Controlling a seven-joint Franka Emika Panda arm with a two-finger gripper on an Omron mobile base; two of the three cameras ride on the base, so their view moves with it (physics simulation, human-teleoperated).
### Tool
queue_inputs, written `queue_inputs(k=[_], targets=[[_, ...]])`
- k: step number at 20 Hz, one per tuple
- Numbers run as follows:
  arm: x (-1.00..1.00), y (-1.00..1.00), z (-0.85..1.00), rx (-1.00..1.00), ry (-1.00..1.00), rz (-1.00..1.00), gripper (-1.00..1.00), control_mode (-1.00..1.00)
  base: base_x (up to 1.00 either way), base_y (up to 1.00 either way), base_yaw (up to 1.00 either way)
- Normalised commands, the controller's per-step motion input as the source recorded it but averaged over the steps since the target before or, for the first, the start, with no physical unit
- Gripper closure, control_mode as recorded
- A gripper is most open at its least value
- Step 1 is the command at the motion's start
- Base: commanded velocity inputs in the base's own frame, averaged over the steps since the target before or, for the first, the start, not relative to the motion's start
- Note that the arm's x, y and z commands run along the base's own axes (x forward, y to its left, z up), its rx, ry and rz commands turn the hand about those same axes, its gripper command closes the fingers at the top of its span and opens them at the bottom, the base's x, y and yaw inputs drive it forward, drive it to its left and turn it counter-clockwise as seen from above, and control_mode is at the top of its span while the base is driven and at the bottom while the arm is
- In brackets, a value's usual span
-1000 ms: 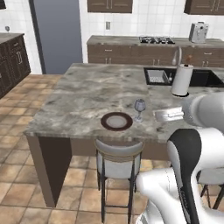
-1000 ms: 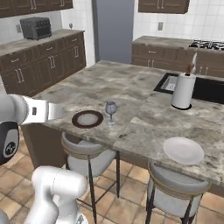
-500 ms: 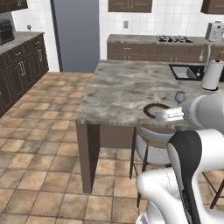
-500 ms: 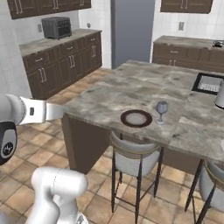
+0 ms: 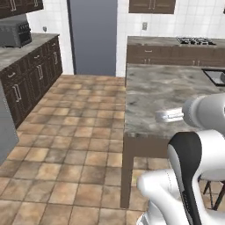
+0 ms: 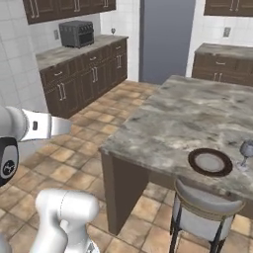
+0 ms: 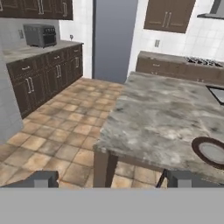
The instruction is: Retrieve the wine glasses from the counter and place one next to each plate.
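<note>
Hand (image 7: 111, 179) open, empty, held above the tile floor (image 7: 57, 135) facing the island (image 6: 197, 123) corner. On the island, a brown-rimmed plate (image 6: 210, 162) w/ a wine glass (image 6: 245, 150) just beside it. 2nd wine glass (image 6: 113, 31) far off on the counter (image 6: 74, 52) by the wall, near the toaster oven (image 6: 76, 33).

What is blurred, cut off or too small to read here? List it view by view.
Hand view: softest overall, the dark-rimmed plate cut by the right edge, open pincer tips blurry. Right base view: sharper; the wine glass clipped at the edge, a second glass on the far counter tiny. Left base view: even flat light, no glare.
</note>
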Motion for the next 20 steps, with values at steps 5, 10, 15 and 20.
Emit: queue_inputs(k=[5,10,15,20], targets=[[0.00,0.00,0.00,0.00,0.00,0.00,-1.00,1.00,1.00,1.00,0.00],[0.00,0.00,0.00,0.00,0.00,0.00,-1.00,1.00,0.98,1.00,-0.02],[0.00,0.00,0.00,0.00,0.00,0.00,-1.00,1.00,0.83,1.00,-0.11],[0.00,0.00,0.00,0.00,0.00,0.00,-1.00,1.00,1.00,1.00,-0.18]])
